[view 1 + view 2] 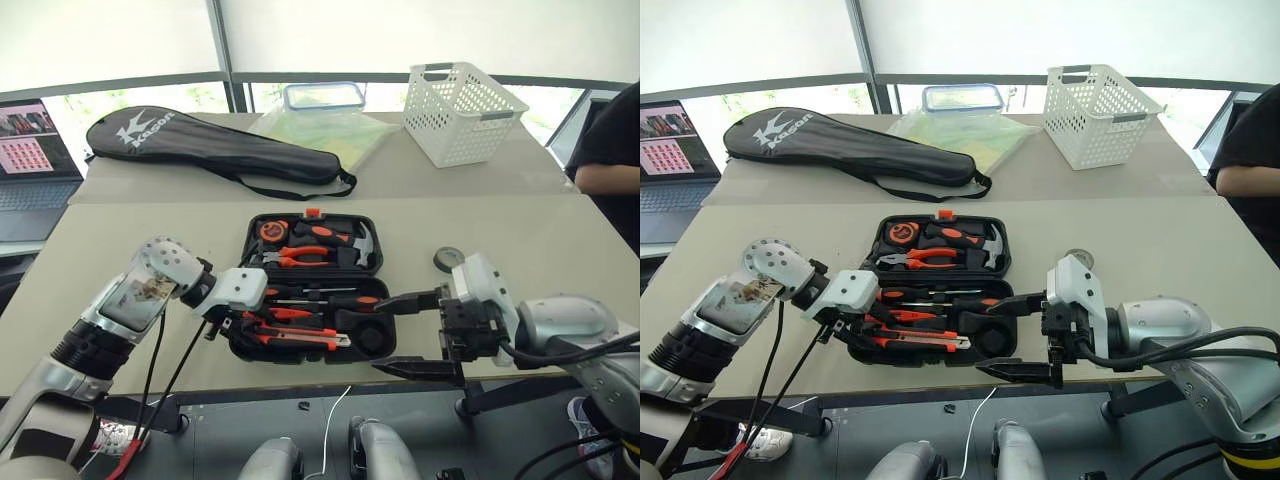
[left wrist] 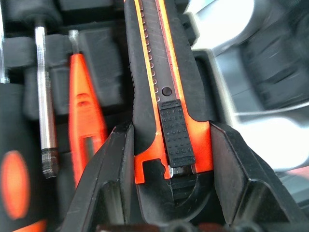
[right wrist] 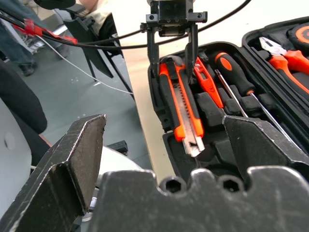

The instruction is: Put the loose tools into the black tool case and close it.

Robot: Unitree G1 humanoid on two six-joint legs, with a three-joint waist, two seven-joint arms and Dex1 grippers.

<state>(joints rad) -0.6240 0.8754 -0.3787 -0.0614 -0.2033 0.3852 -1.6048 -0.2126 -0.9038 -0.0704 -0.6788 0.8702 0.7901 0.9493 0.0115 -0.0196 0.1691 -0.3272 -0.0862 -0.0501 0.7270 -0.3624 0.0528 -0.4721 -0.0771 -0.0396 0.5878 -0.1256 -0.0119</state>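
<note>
Straddling the utility knife at its butt end, left gripper fingers flank it over the black tool case; knife axis runs toward the wide-open right gripper.

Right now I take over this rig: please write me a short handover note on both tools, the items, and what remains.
Left tool: closed on the utility knife, which is just above its recess at the near edge of the black tool case.
Right tool: open, empty, beside the case.
Done: both screwdrivers and the tester screwdriver sit inside.
Left: release the knife, put in the tape roll from the table, close the lid.
</note>
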